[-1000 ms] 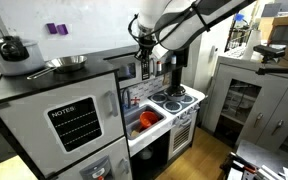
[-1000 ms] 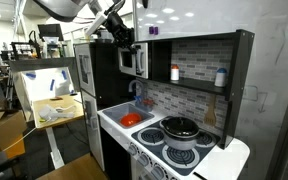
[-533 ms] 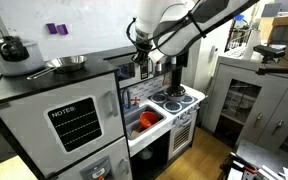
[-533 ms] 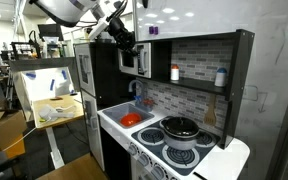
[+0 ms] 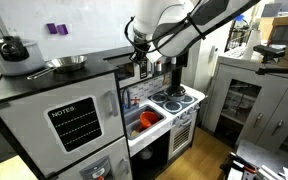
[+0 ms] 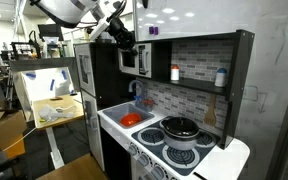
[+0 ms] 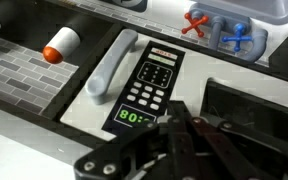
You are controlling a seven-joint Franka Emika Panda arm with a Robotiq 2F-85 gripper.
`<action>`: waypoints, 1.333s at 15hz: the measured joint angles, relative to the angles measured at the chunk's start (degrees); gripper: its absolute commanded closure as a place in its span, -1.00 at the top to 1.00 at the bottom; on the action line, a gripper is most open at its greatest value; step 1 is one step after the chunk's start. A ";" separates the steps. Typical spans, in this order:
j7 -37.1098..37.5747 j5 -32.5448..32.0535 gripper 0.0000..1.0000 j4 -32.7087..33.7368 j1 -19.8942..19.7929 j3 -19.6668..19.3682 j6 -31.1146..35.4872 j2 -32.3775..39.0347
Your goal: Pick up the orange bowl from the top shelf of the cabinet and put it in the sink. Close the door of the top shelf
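- Wrist view shows my hand (image 7: 179,128) at the lower edge of the frame, fingers pressed together with nothing between them. It is close over the upper part of the door (image 7: 144,80), just beside its keypad (image 7: 150,85).
- Step in hand, as I judge it: closing the door of the top shelf. The orange bowl (image 5: 147,120) lies in the sink (image 5: 161,113), low on the cabinet (image 5: 44,100), so only the door remains.
- Procedure: use the closed fingertips as one blunt pad and push on the side of the door away from the hinge, where leverage is greatest.
- Follow the door's arc, not a straight line, so the fingertips do not slide across the smooth panel.
- Keep clear of the grey handle (image 7: 114,65). A finger caught behind it could drag the door open again on retreat.
- Stop once the panel sits flush. More force would only load a light toy unit.
- The dark rectangle right of the keypad in the wrist view is the door's window. I cannot tell how far ajar the door stands, nor on which side it is hinged.
- In both exterior views my hand and wrist cover the contact point.
- I cannot tell whether my fingertips touch the panel or hover just off it.
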 measured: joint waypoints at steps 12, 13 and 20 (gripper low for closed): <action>-4.15 10.21 -1.00 -0.27 2.35 1.26 -3.25 -0.59; -4.87 12.10 -1.00 -0.34 2.86 1.68 -4.93 -1.16; -5.40 17.39 -1.00 -2.57 5.30 4.76 -19.37 -8.52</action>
